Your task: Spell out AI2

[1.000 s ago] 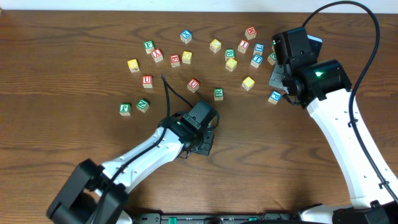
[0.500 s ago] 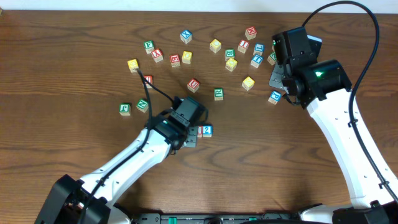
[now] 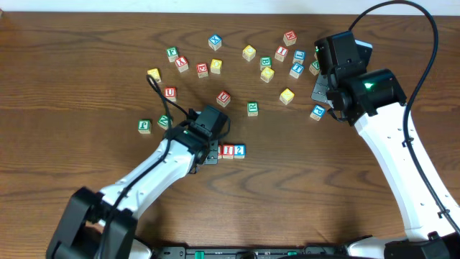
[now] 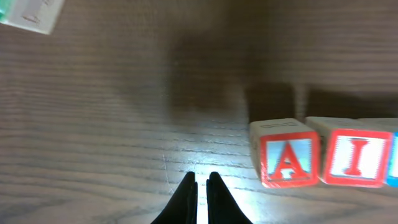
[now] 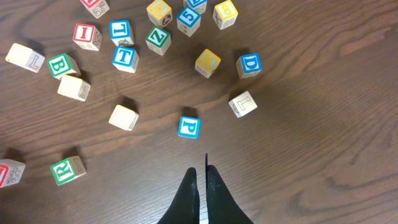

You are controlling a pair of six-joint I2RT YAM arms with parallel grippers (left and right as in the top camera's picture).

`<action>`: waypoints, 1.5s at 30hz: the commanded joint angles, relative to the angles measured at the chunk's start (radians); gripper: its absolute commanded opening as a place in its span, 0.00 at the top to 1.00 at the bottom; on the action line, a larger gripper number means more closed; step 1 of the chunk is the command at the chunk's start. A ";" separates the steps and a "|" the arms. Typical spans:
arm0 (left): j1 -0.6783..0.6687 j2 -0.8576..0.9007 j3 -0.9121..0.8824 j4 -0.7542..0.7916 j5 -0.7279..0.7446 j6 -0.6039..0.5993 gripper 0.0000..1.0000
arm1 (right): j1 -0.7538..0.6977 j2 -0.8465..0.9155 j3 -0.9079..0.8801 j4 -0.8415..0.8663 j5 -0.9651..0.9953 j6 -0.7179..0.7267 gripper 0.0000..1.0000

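Note:
In the left wrist view a pale cube with a red "A" stands on the table, and a cube with a red "I" touches its right side. At the right edge of that view is a sliver of blue. From overhead the "I" cube and the blue "2" cube sit side by side, and the left arm hides the "A". My left gripper is shut and empty, just left of the row. My right gripper hovers shut and empty at the far right.
Loose letter cubes lie across the far half of the table, among them a red "U", a green cube and two green ones at the left. A blue "P" cube lies just ahead of the right fingers.
The left arm has drawn back to the left and away from the row, uncovering first the "2" cube and then the "I" cube. The right arm has not moved.

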 commanded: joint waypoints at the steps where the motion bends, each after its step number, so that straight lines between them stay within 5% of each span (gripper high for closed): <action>1: 0.003 0.024 -0.017 0.008 -0.009 -0.008 0.93 | -0.009 0.010 0.014 0.002 0.025 -0.013 0.99; 45: 0.003 0.078 -0.017 0.071 0.075 0.068 0.93 | -0.009 0.010 0.014 -0.022 0.012 -0.013 0.99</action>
